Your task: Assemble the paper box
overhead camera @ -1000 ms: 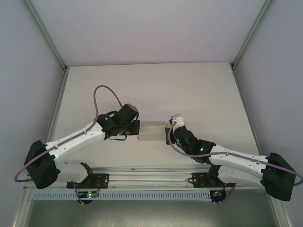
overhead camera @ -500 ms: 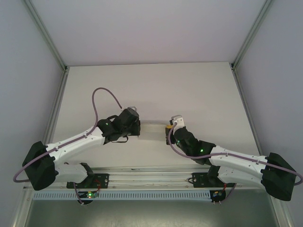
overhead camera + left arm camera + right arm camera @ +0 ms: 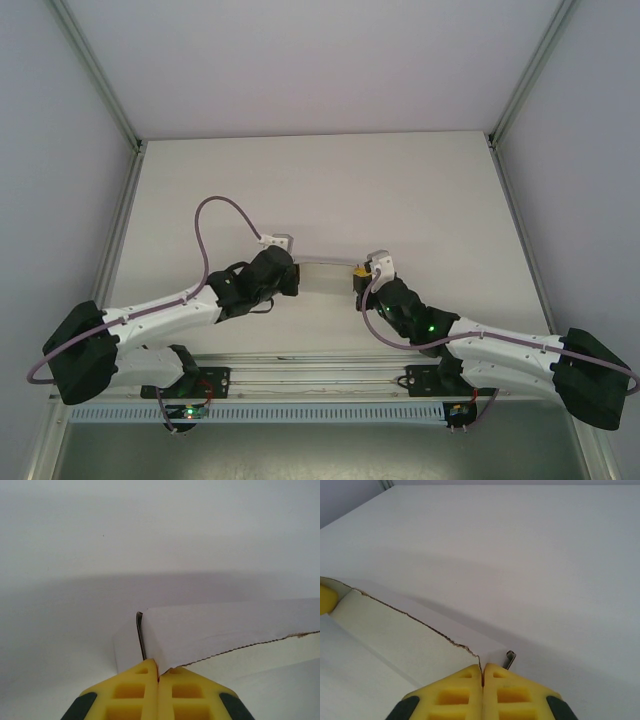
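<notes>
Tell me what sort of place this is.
Probably a robot test cell: a white table walled by plain panels on aluminium framing, with a left arm and right arm bolted to a rail at its near edge.

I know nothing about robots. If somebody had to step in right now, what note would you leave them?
Left gripper: shut, pinching one end of the paper box.
Right gripper: shut, pinching the opposite end.
Box: thin white card, stretched between the two grippers over the middle of the table; I cannot tell if it touches the surface.
Done: both arms have hold of the card, which looks partly folded.
Left: probably finishing the folds and closing the flaps; no finished box yet.
</notes>
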You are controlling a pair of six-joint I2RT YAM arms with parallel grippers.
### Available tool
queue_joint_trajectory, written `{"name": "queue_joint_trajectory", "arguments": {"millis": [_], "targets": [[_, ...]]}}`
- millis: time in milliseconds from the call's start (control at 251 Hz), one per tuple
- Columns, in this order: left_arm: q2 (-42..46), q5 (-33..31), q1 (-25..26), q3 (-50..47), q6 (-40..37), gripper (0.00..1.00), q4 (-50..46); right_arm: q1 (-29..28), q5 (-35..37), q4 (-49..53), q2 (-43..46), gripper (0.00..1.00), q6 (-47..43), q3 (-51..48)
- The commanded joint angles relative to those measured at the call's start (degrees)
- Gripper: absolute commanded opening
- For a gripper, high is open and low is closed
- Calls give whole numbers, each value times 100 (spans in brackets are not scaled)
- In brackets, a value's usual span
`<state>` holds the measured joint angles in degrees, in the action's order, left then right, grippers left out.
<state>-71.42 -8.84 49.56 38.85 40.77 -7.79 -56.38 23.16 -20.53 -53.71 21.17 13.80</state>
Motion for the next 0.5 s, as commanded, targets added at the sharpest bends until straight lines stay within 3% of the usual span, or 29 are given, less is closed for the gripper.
{"name": "queue_joint_trajectory", "arguments": {"millis": [0, 40, 84, 295, 363, 495], "targets": [[-408, 452, 188, -233, -26, 0, -392, -110, -882, 558, -15, 18, 19, -121], [-426, 427, 186, -182, -33, 0, -447, -111, -879, 662, 72, 27, 121, -36], [-429, 419, 198, -159, -64, 0, -486, -108, -686, 817, 192, 48, 329, 90], [-417, 440, 220, -58, -81, 0, -589, -71, 32, 1248, 826, 89, 694, 546], [-412, 425, 221, -35, -96, 0, -614, 6, 185, 1298, 905, 98, 772, 651], [-451, 463, 229, 4, -129, 0, -607, 407, 519, 1673, 820, 98, 1064, 971]]}}
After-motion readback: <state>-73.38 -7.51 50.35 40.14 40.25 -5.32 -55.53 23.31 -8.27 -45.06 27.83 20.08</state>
